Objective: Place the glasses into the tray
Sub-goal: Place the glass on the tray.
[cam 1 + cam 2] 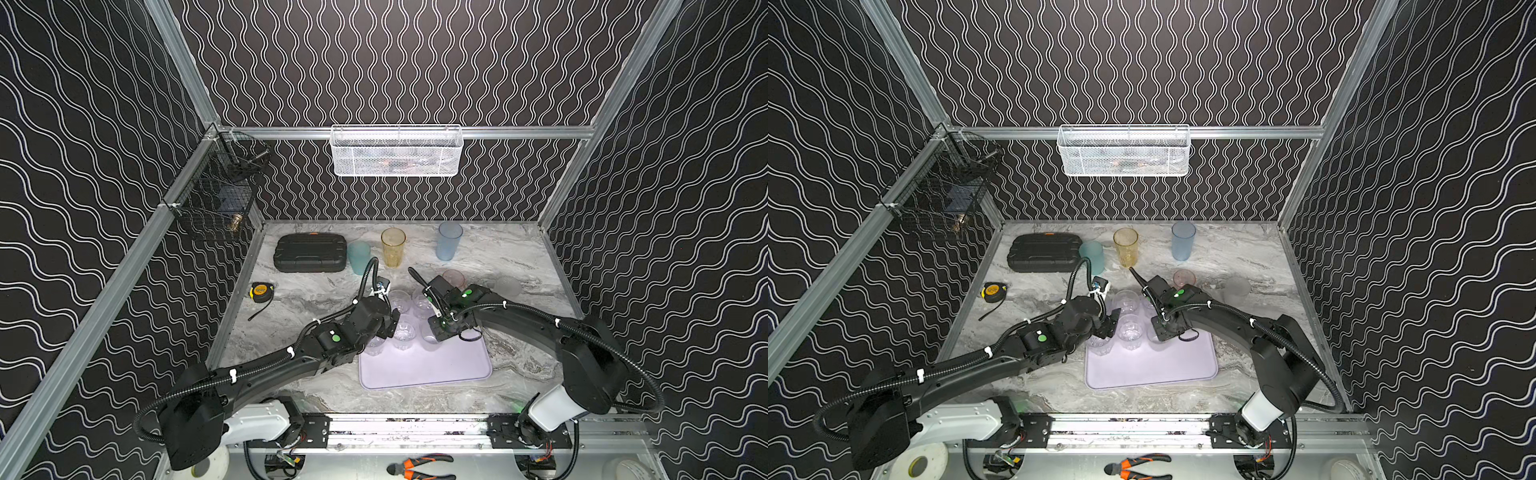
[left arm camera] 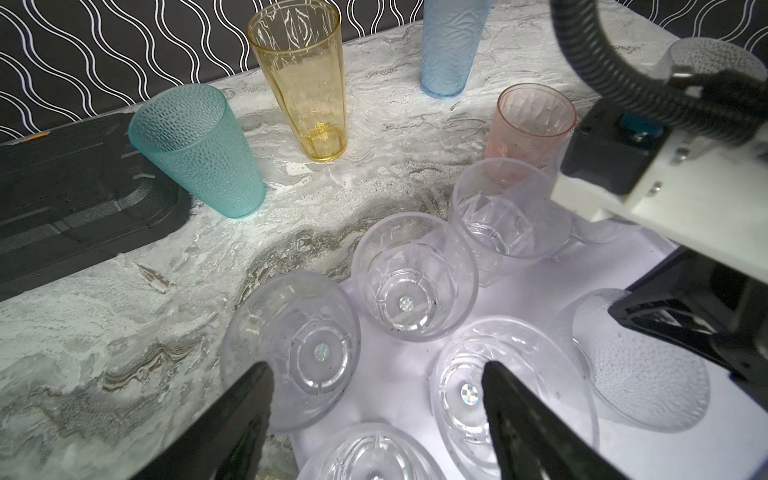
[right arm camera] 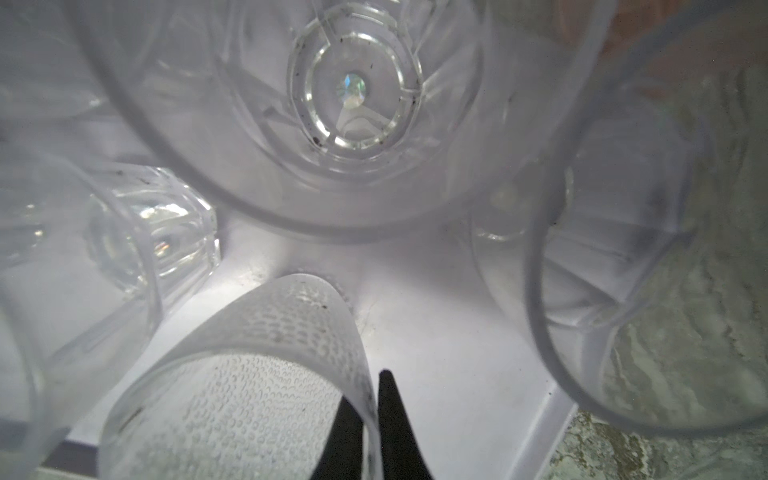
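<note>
**1. Right fingers** [image 3: 390, 415]. Pinched together on the wall of the dimpled glass [image 3: 249, 374], one finger inside the mouth and one outside. I judged a rim pinch the only hold its wide body allowed. Its foot hung low over the tray [image 3: 415, 291]. I could not tell whether it touched.

**2. Left fingers** [image 1: 390, 326]. Spread wide, holding nothing, poised above the tray's far end. I took this for waiting clear of the other arm's set-down.

**3. Clear glasses** [image 2: 415, 282]. At least five, short, of thin see-through plastic with faceted walls and thick ringed bases that had a glinting centre. They stood upright, mouths up, crowded directly below and just ahead of the left fingers, on the tray's far end. Packed that tightly, they probably left the near end free for the rest.

**4. Tray.** Pale lilac, flat, smooth, with rounded corners and a low rim.

**5. Not yet in the tray, upright on the marbled surface** [image 2: 104, 332] **beyond both sets of fingers.**
- pink glass [image 2: 532, 124], short and faceted
- amber glass [image 2: 299, 83], tall and ribbed
- teal glass [image 2: 195, 149], pebbled
- blue glass [image 2: 449, 45], tall and crinkled
- frosted glass [image 1: 509, 286], well past the right fingers

**6. Black case** [image 2: 62, 199]. Ribbed hard plastic, just beside the teal glass, not part of the job.
</note>
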Controlling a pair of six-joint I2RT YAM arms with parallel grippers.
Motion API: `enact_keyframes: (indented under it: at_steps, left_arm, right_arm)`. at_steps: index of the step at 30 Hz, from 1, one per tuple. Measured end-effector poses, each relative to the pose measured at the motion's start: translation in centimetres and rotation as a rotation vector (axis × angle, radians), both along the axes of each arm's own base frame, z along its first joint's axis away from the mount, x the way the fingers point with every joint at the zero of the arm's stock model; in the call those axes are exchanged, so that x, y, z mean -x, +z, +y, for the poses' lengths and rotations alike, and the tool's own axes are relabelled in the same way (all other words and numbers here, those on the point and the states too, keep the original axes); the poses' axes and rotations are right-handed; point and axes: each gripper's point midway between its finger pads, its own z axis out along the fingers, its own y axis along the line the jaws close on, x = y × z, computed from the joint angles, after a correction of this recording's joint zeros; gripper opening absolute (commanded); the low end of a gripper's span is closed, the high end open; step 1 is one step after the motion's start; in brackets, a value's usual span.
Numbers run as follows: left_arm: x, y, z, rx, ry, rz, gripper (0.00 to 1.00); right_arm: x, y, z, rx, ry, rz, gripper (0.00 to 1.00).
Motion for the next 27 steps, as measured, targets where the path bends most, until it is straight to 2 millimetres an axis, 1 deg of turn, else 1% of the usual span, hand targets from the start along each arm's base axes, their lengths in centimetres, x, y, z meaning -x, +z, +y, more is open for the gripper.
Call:
enact_keyframes:
  at_steps: [5, 9, 13, 16, 17, 19, 20, 21, 22, 24, 27]
  left_arm:
    - [0.0, 0.1, 0.0, 0.003, 0.0, -0.003, 0.83]
    - [-0.1, 0.1, 0.0, 0.003, 0.003, -0.006, 0.83]
    - [-0.1, 0.1, 0.0, 0.003, 0.003, -0.006, 0.83]
    - [-0.1, 0.2, 0.1, 0.0, 0.005, -0.01, 0.84]
    - [-0.2, 0.2, 0.1, -0.008, 0.004, -0.015, 0.85]
    - [-0.3, 0.4, 0.2, -0.018, 0.004, -0.027, 0.85]
    - [-0.4, 0.6, 0.2, -0.024, 0.004, -0.035, 0.85]
    - [-0.5, 0.8, 0.2, -0.037, -0.002, -0.048, 0.86]
    - [-0.7, 1.1, 0.1, -0.032, -0.001, -0.055, 0.86]
    - [-1.2, 2.1, -0.5, -0.03, -0.011, -0.08, 0.86]
    - [-2.0, 3.1, -1.8, -0.018, -0.041, -0.1, 0.85]
  right_arm:
    - [-0.7, 0.3, 0.5, -0.002, 0.004, -0.012, 0.26]
    - [-1.0, 1.3, 0.9, -0.021, 0.005, -0.029, 0.33]
    - [-1.1, 3.3, 1.1, -0.044, 0.008, -0.052, 0.38]
    - [-1.7, 5.7, 1.0, -0.072, -0.001, -0.087, 0.4]
    - [-2.1, 6.6, 0.8, -0.081, -0.007, -0.106, 0.41]
    - [-3.2, 8.4, -0.7, -0.097, -0.05, -0.142, 0.42]
    - [-4.0, 9.2, -1.8, -0.108, -0.085, -0.161, 0.43]
    - [-5.0, 9.9, -3.4, -0.117, -0.134, -0.18, 0.44]
    - [-5.7, 10.3, -4.7, -0.121, -0.172, -0.193, 0.45]
    - [-7.2, 11.2, -8.0, -0.119, -0.266, -0.229, 0.47]
    - [-8.9, 11.7, -11.6, -0.136, -0.379, -0.284, 0.51]
